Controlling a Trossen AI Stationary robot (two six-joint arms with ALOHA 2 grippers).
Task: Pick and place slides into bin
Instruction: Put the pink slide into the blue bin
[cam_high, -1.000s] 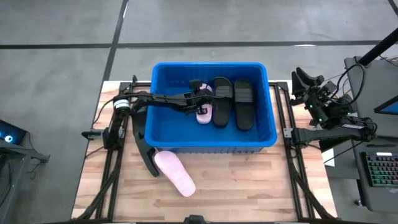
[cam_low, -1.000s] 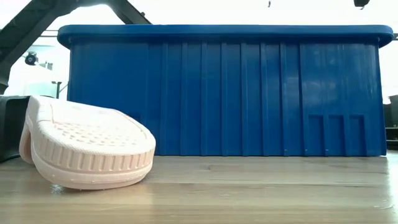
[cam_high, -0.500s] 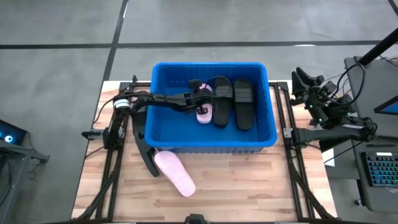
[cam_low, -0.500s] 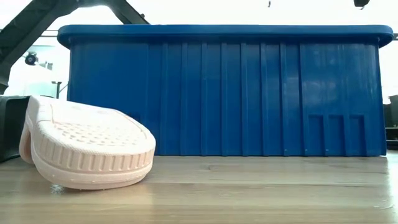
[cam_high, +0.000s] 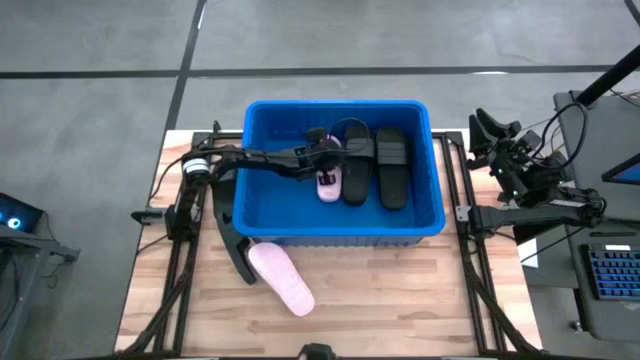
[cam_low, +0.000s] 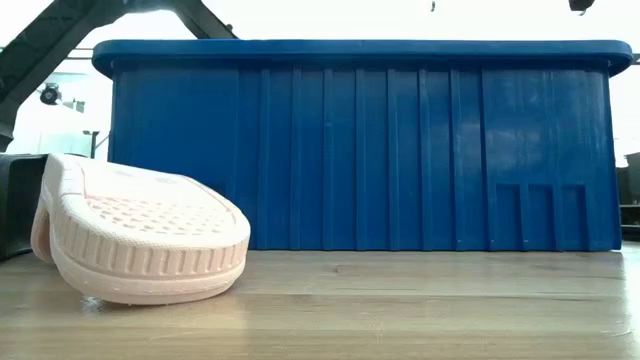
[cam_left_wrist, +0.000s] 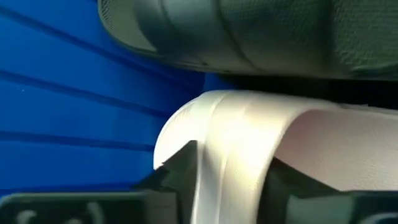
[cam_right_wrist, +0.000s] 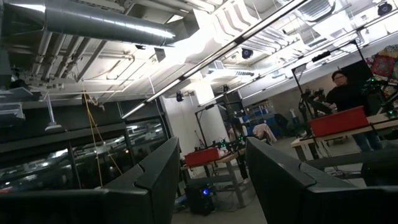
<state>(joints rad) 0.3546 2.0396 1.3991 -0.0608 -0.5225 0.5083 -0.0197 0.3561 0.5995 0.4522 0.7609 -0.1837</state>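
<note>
The blue bin (cam_high: 270, 200) stands at the table's far middle; it also fills the low view (cam_low: 360, 150). Two black slides (cam_high: 392, 165) lie side by side inside it. My left gripper (cam_high: 322, 152) reaches into the bin from the left and is opening at a light pink slide (cam_high: 327, 182) next to the black ones. A second pink slide (cam_high: 282, 278) lies on the table in front of the bin, sole toward the low camera (cam_low: 140, 240). My right gripper (cam_right_wrist: 208, 180) is open and empty, off the table's right side, pointing up into the room. My left gripper is letting go of the pink slide's wide strap (cam_left_wrist: 236, 155), its two fingers (cam_left_wrist: 180, 177) opening, one on each side of the strap. It comes in from the table's left, slanting down into the bin. I cannot tell whether the slide rests on the bin floor or is lifted.
A dark long object (cam_high: 235, 250) lies beside the pink slide on the table, and shows as a dark shape at the low view's left edge (cam_low: 15, 215). Bare wood table lies in front of the bin (cam_high: 400, 290). People and benches show in the room beyond.
</note>
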